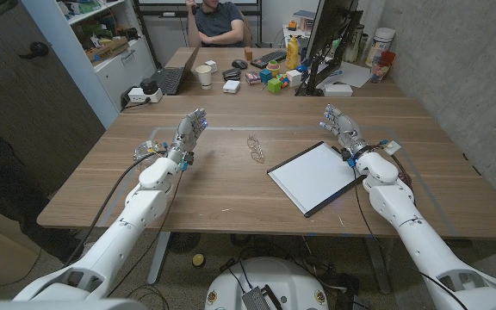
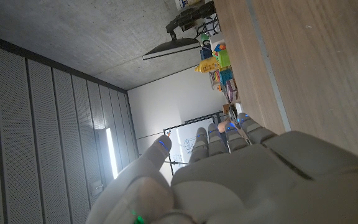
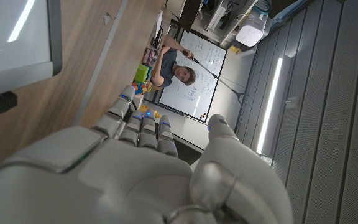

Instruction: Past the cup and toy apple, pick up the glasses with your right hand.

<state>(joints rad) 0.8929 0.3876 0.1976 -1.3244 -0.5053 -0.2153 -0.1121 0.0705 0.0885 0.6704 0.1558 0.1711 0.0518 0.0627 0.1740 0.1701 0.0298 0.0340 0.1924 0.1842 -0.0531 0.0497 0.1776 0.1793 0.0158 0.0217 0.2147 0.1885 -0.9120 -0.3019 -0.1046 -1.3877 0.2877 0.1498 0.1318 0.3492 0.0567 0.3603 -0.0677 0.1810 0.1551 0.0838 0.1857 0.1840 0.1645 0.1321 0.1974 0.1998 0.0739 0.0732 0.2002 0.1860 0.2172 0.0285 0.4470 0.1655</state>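
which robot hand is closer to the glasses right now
Left, narrowly. The left robot hand stands just left of the glasses; the right robot hand is a bit farther off on their other side, beyond the white board.

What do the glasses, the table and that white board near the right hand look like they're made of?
Glasses: thin wire frame, probably metal; too small to confirm.
Table: wood or wood-look laminate, matte, with visible grain.
White board: smooth white face with a dark rim, apparently plastic or coated.

Overhead head view of the table (image 1: 231, 181); close wrist views along it.
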